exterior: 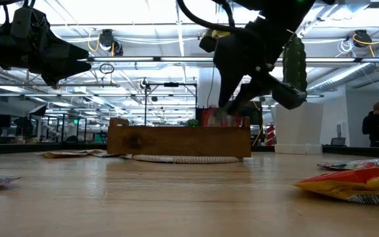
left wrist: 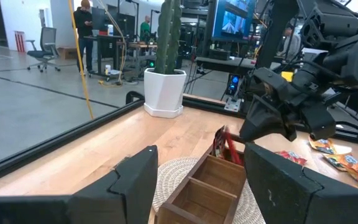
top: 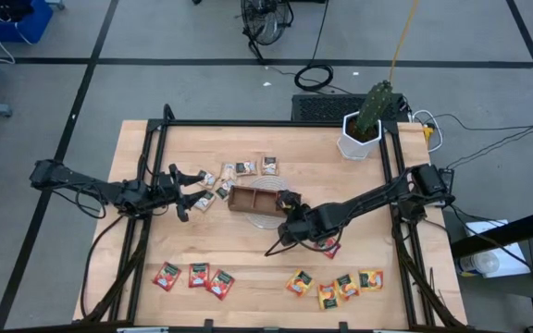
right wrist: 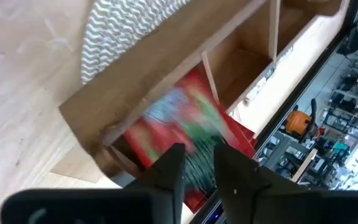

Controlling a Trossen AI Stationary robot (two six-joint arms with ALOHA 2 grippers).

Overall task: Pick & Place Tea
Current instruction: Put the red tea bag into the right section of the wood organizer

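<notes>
A light wooden table (top: 248,250) carries everything. Near its middle a pale woven mat (top: 268,220) lies flat, with a brown wooden tray (top: 253,199) set on it. Beige sachets (top: 244,168) are scattered just beyond and left of the tray. Along the near edge lie three red sachets (top: 193,276) on the left and four orange-yellow sachets (top: 336,285) on the right. A white pot with a cactus (top: 360,135) stands at the far right corner.

Two dark jointed arms; black angular jaws; thin black cables alongside
</notes>
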